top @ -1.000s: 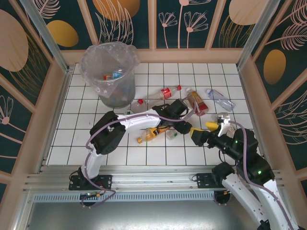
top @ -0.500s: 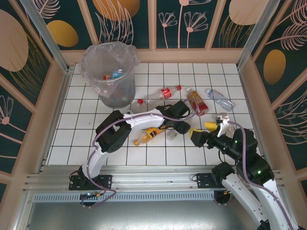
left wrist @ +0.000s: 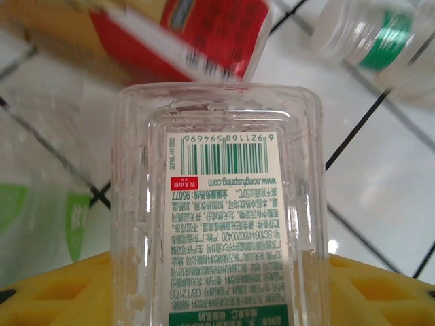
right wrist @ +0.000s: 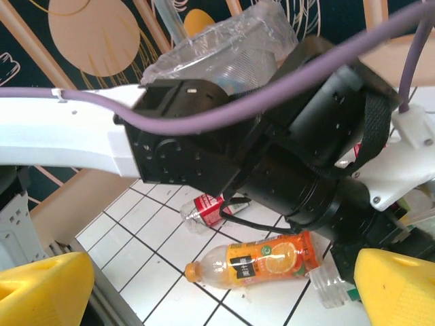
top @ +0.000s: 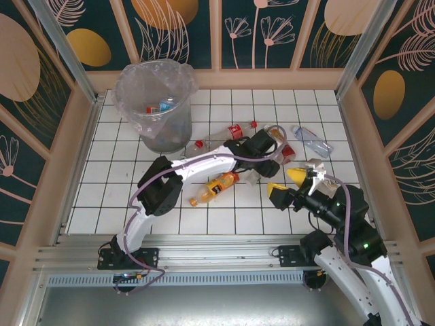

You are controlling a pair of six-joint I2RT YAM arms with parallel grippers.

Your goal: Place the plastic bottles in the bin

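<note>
Where left fingers (left wrist: 54, 292) clasp it, clear bottle (left wrist: 221, 204) shows barcode, white green-banded label; right fingers (right wrist: 41, 285) spread.

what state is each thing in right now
bin: upright, bag-lined, a few bottles inside
left gripper: jaws either side of the clear bottle, grip unclear
clear bottle: between the left jaws
right gripper: open, empty
orange bottle: lying on its side, capped
blue-label bottle: lying on its side
brown bottle: lying, partly hidden
</note>
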